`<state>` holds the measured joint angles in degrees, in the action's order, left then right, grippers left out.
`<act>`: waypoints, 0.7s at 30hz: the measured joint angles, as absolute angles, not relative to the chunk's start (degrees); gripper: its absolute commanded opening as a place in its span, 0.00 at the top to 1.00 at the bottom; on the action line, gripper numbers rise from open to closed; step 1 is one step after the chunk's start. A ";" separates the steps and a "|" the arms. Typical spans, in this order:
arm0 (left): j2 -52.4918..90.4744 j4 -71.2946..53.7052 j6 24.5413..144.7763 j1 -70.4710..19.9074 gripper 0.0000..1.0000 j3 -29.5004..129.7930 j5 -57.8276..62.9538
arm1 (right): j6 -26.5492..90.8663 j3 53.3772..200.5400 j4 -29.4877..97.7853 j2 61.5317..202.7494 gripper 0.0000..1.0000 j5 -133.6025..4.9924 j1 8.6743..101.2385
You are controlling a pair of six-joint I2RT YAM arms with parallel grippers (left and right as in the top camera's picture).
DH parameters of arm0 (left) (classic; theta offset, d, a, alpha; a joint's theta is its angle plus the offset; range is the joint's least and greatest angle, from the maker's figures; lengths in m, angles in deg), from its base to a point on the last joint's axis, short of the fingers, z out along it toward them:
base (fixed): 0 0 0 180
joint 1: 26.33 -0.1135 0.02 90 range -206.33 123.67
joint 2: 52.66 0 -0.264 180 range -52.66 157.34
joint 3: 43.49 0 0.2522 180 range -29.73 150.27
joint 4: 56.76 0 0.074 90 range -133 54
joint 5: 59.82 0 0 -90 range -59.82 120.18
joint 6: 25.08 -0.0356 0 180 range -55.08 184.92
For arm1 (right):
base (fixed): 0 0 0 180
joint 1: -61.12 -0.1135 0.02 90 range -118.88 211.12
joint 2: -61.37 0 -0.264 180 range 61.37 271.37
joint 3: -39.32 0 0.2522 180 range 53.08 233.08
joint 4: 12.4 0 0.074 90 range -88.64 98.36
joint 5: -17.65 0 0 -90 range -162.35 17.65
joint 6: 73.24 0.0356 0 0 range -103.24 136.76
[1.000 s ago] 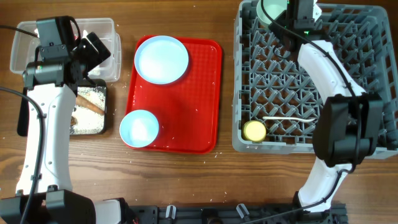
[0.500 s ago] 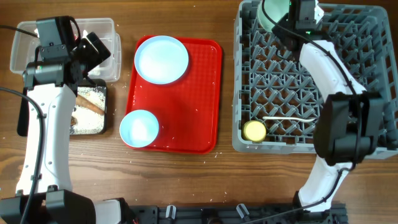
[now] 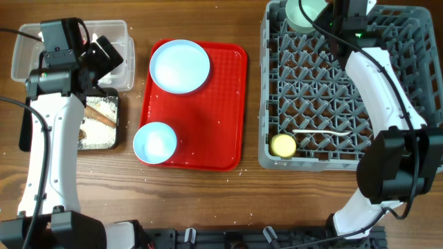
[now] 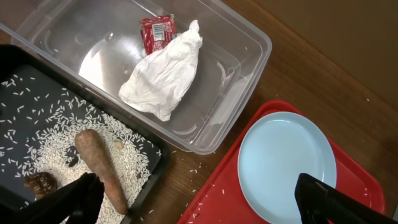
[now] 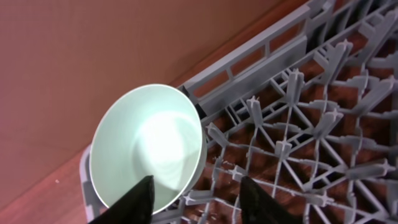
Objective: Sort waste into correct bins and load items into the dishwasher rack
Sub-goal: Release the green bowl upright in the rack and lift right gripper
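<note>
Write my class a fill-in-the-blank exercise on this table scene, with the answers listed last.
The crumpled white wrapper lies in the ____ rectangular plastic tub.
The round light blue plate sits on the ____ serving tray.
The small yellow cup stands in the large grey plastic rack near the white plastic ____.
Answers: clear; red; spoon.

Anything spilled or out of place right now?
Yes: stray rice grains lie on the wooden table between the black tray and the red tray, a few on the red tray itself. Nothing else stands out.
</note>
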<state>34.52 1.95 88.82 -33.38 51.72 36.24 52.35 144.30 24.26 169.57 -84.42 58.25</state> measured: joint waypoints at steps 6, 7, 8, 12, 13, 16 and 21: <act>34.50 1.97 88.82 -33.38 0.00 51.72 36.24 | 54.17 144.30 20.94 170.14 0.27 -77.95 60.54; 34.50 1.95 88.82 -33.38 0.00 51.72 36.24 | 54.54 144.30 20.50 170.58 0.29 -76.51 61.11; 34.50 1.99 88.82 -33.38 0.00 51.72 36.24 | 54.98 144.30 19.54 170.99 0.30 -75.27 61.48; 34.50 1.97 88.82 -33.38 0.00 51.72 36.24 | 58.12 144.30 18.29 173.70 0.49 -71.42 62.42; 34.50 1.95 88.82 -33.38 0.00 51.72 36.24 | 58.98 144.30 18.27 174.34 0.51 -71.05 62.40; 34.50 1.95 88.82 -33.38 0.00 51.72 36.27 | 60.55 144.30 18.25 176.32 0.53 -70.20 62.35; 34.50 1.97 88.82 -33.38 0.00 51.72 36.27 | 61.27 144.30 17.44 178.75 0.54 -69.65 62.35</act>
<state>34.50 1.97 88.82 -33.38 51.72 36.27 61.27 144.30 17.44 178.75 -69.65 62.35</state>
